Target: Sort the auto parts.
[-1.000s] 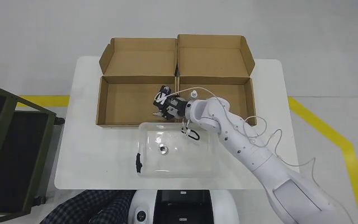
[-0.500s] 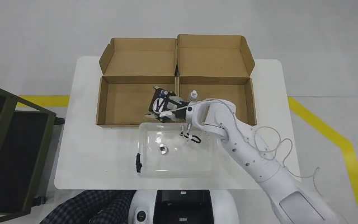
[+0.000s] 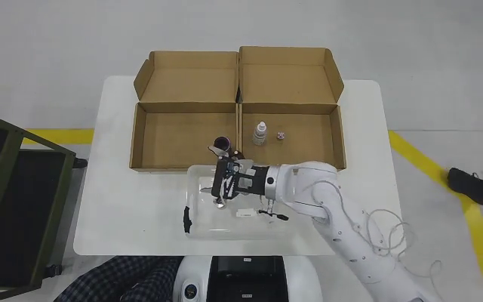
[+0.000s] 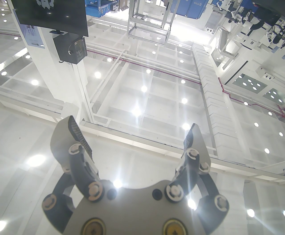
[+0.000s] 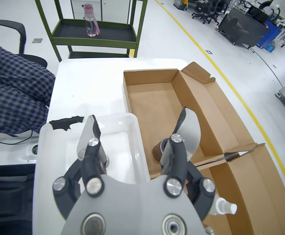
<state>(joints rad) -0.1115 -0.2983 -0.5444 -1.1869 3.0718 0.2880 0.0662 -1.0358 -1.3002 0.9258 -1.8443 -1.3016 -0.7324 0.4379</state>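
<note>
On the white table (image 3: 113, 189), far side: two open cardboard boxes side by side, lids folded back. In the left box (image 3: 173, 140), at its near right corner: a dark cylindrical part (image 3: 223, 143), open end up, partly hidden behind one finger in the right wrist view. In the right box (image 3: 313, 140), toward its left end: a small white spray bottle (image 3: 259, 133) and, just beside it to the right, a tiny pale part (image 3: 280, 136). Any print on the bottle too small to tell.

On the near side of the table, close against the boxes' near walls: a clear plastic bin (image 3: 249, 226), with a ragged strip of black tape (image 3: 186, 219) on its left rim. Inside the bin, left of middle: one small metal part (image 3: 219, 201) on the floor, apart from the walls.

High over the line where bin and left box meet: the right gripper (image 5: 141, 126), fingers spread wide, nothing between them. One finger above the bin close to the metal part, the other above the box next to the dark cylindrical part. Across the bin's right half: the right arm, covering that stretch from above.

Pointing up at a lamp-lit ceiling: the left gripper (image 4: 133, 131), fingers apart, holding nothing.

Left of the table: a green shelf cart (image 3: 30, 204), with a pink drinking bottle (image 5: 91, 20) on its top shelf. On the floor right of the table: a yellow line (image 3: 430, 162).
</note>
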